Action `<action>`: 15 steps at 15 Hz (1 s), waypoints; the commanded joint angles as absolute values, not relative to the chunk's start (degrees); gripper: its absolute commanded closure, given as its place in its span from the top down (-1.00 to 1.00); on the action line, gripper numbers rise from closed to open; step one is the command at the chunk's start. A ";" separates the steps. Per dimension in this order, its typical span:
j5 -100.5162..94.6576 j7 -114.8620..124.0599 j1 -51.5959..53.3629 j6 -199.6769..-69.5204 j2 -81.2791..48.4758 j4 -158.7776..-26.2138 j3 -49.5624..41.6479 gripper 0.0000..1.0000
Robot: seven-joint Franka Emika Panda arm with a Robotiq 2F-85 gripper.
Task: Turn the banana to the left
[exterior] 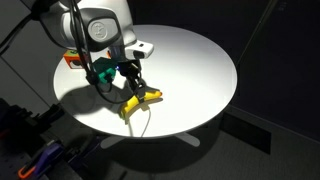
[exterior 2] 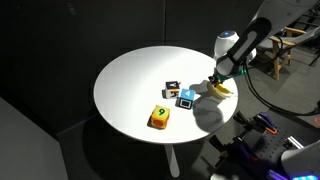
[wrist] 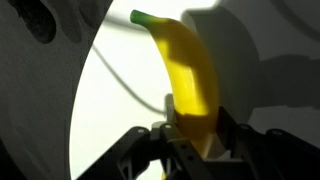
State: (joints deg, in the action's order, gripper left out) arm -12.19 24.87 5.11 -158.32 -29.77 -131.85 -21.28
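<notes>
Ok so in an exterior view the banana (exterior 2: pixel 223 89) lies on the table (exterior 2: pixel 130 80) near its 3 o'clock rim, with the gripper (exterior 2: pixel 217 80) clamped around it. A cube (exterior 2: pixel 186 99) sits just at the banana's 9 o'clock, second cube (exterior 2: pixel 172 89) beyond that, third cube (exterior 2: pixel 159 118) farther out at 8.

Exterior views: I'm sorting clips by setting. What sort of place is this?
Probably a lab or test area rather than a home: a round white table stands against a dark backdrop, holding a banana and small cubes, with a robot arm working over it.
</notes>
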 commanded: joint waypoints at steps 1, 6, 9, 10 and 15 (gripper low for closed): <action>-15.16 19.13 5.07 -160.74 -27.25 -134.10 -21.57 -0.65; -15.18 9.83 2.80 -162.50 -25.26 -135.71 -19.14 -0.65; -14.21 5.08 0.68 -161.74 -23.76 -136.56 -16.74 -0.65; -13.77 3.58 -0.21 -161.42 -23.20 -136.81 -15.64 -0.65; -13.94 -2.99 -3.19 -159.86 -21.99 -136.76 -11.56 -0.65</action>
State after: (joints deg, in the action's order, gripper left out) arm -14.27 1.67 -1.29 -161.61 -24.59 -135.68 -13.84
